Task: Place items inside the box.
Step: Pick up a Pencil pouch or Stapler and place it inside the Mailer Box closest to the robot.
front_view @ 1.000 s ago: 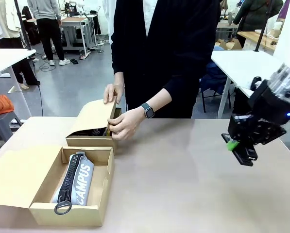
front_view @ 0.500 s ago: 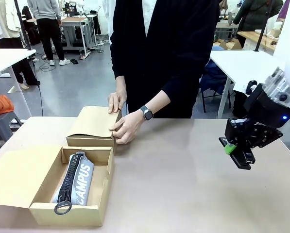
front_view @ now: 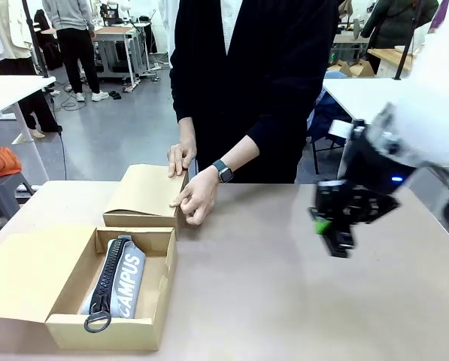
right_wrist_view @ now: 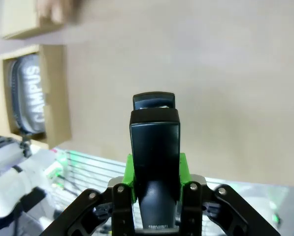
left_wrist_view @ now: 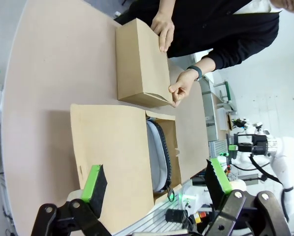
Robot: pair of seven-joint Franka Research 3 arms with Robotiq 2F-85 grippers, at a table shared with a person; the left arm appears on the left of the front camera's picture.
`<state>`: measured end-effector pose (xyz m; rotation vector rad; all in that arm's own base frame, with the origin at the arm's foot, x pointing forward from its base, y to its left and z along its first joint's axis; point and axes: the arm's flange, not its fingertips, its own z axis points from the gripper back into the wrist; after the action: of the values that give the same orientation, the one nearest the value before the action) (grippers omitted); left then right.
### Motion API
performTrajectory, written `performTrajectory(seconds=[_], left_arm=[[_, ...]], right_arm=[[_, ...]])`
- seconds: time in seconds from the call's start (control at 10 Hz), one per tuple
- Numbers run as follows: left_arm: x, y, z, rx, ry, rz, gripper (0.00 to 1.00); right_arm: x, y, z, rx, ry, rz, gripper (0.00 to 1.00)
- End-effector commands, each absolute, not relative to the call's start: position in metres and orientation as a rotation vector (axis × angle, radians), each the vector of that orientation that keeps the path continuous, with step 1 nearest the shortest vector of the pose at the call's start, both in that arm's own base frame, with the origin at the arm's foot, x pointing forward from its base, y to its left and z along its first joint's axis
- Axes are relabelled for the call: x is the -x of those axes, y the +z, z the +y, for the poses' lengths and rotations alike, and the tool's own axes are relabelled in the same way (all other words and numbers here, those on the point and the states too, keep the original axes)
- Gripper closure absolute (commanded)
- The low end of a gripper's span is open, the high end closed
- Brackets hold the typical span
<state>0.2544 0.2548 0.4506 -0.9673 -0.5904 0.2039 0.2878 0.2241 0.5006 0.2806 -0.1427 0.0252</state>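
1. the right gripper [front_view: 333, 232] hangs above the right half of the table [front_view: 284, 301], well apart from both boxes. it is smeared in the front view.
2. its fingers pinch a black stapler [right_wrist_view: 154, 130] by the sides, with the green pads [right_wrist_view: 130, 172] pressed against it. the stapler sticks out past the fingertips, clear of the table top.
3. the left gripper [left_wrist_view: 154, 178] looks down on the near left corner of the table. its fingers are spread wide and grip nothing.
4. an open box [front_view: 160, 252] of brown card sits at the near left corner of the table. its lid flap [front_view: 21, 274] is folded out flat toward the left edge.
5. a grey pouch [front_view: 126, 286] printed "campus" lies inside the open box along its length. the black zip faces up and its ring pull is at the near end.
6. a closed box [front_view: 145, 188] of the same card stands just behind the open box, toward the far edge. i cannot tell whether the two touch.
7. a person [front_view: 247, 75] in a dark top stands at the far edge of the table.
8. one hand [front_view: 180, 158] rests on the far part of the closed box's lid.
9. the other hand [front_view: 198, 197] holds that box's near right corner, and there is a watch [front_view: 222, 171] on that wrist.
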Motion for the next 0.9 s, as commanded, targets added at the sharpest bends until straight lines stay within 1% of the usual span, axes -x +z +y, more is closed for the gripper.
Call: performTrajectory(seconds=[0.0,0.2,0.3,0.4,0.5,0.6,0.7,0.8], left_arm=[[-0.255,0.451,0.254,0.977,0.189,-0.611,0.0],[-0.255,0.451,0.254,0.977,0.189,-0.611,0.0],[-0.255,0.451,0.254,0.977,0.189,-0.611,0.0],[-0.255,0.451,0.254,0.977,0.189,-0.611,0.0],[-0.255,0.451,0.254,0.977,0.189,-0.611,0.0],[-0.255,0.451,0.254,0.977,0.189,-0.611,0.0],[-0.255,0.451,0.254,0.977,0.189,-0.611,0.0],[-0.255,0.451,0.254,0.977,0.189,-0.611,0.0]], right_arm=[[-0.302,0.511,0.324,-0.35,-0.025,-0.124,0.63],[-0.294,0.501,0.416,-0.405,-0.041,-0.046,0.63],[-0.284,0.488,0.452,-0.376,-0.02,-0.081,0.63],[-0.269,0.474,0.47,-0.355,0.025,-0.047,0.63],[-0.267,0.497,0.424,-0.407,0.002,-0.048,0.63],[-0.267,0.497,0.424,-0.407,0.002,-0.048,0.63],[-0.261,0.475,0.46,-0.401,0.026,-0.02,0.63],[-0.259,0.472,0.454,-0.339,-0.105,-0.071,0.63]])
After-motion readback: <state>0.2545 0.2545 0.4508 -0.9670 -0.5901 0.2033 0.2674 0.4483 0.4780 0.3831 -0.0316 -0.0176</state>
